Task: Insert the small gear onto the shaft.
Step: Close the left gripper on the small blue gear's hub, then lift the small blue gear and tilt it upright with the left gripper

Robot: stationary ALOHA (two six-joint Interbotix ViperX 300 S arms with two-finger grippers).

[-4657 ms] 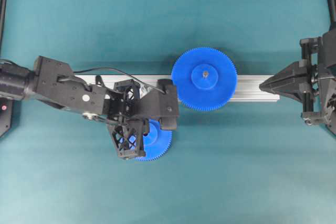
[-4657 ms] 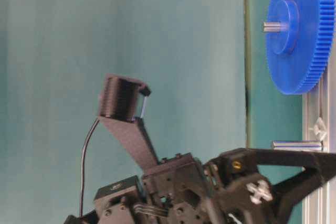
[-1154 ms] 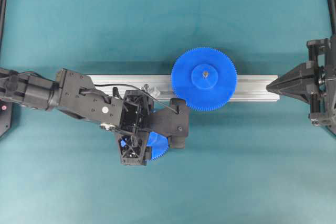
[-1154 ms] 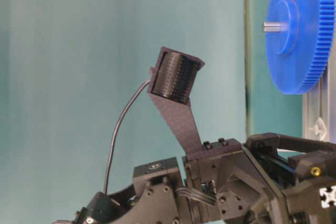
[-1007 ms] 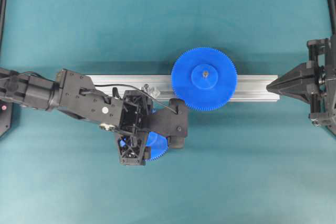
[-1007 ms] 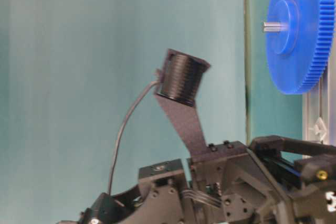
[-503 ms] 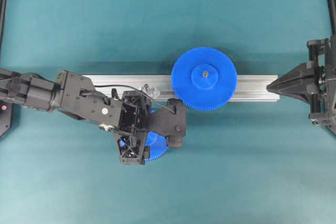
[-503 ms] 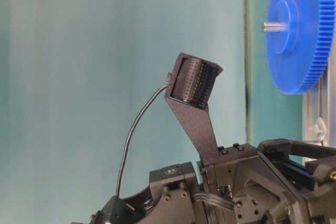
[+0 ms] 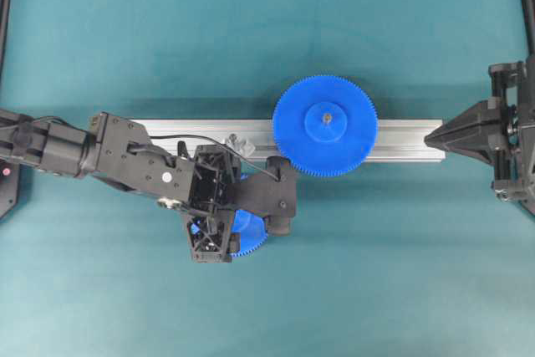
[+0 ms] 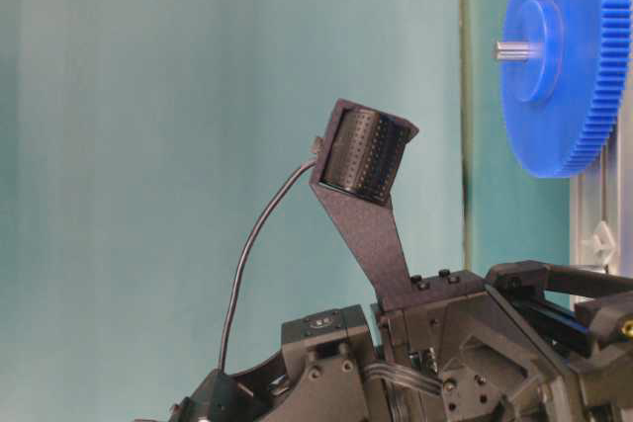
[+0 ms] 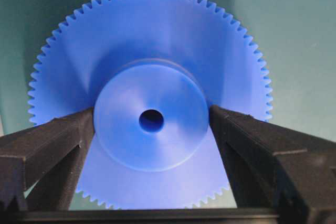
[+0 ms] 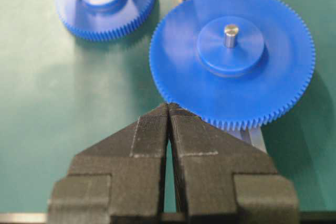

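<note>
I've got my left gripper (image 11: pixel 152 129) spread wide, fingers (image 11: pixel 47 145) bracketing the hub of the small gear (image 11: pixel 151 98), flat on the table (image 9: pixel 376 240), for a centred pinch. Right gripper (image 12: pixel 168 109) shut.

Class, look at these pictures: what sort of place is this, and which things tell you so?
Probably a robotics lab test bench: two black robot arms facing each other over a teal mat, an aluminium rail carrying a big blue gear, and the left pincer straddling the small gear.
</note>
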